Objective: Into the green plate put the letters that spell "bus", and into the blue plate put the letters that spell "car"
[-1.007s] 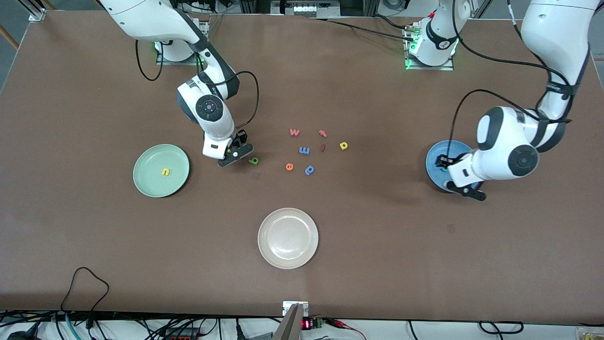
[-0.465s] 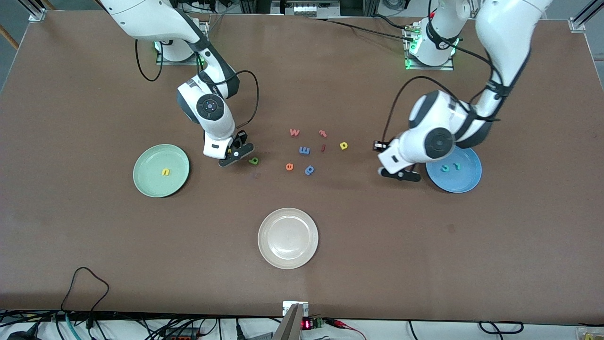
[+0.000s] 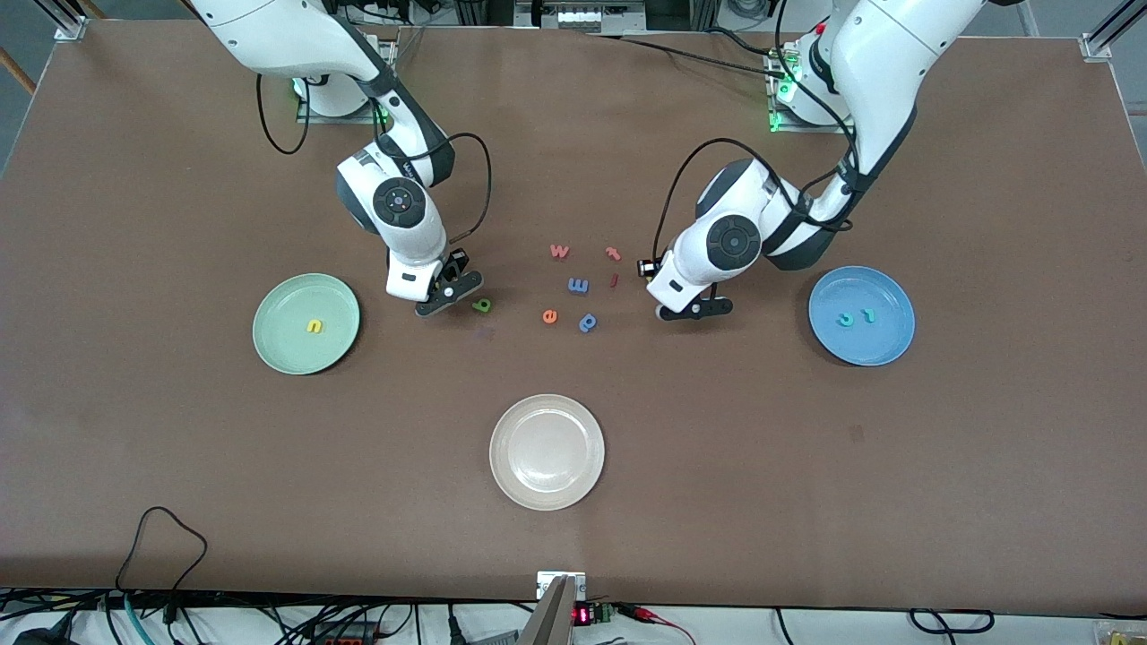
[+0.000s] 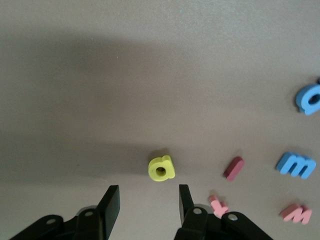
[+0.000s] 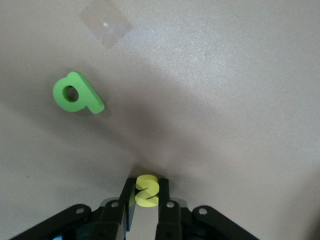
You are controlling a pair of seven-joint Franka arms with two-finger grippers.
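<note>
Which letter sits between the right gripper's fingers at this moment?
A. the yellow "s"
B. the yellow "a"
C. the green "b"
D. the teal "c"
A: the right wrist view shows the right gripper shut on the yellow "s", with the green "b" lying loose on the table nearby.

yellow "a" [image 4: 161, 168] hidden under left arm in front view, blue letter [image 4: 311, 98] edge-cropped

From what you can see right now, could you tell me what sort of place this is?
Probably a robotics lab: two arms bolted to a brown table, cables along its edge, and foam letters set out as a sorting exercise.
</note>
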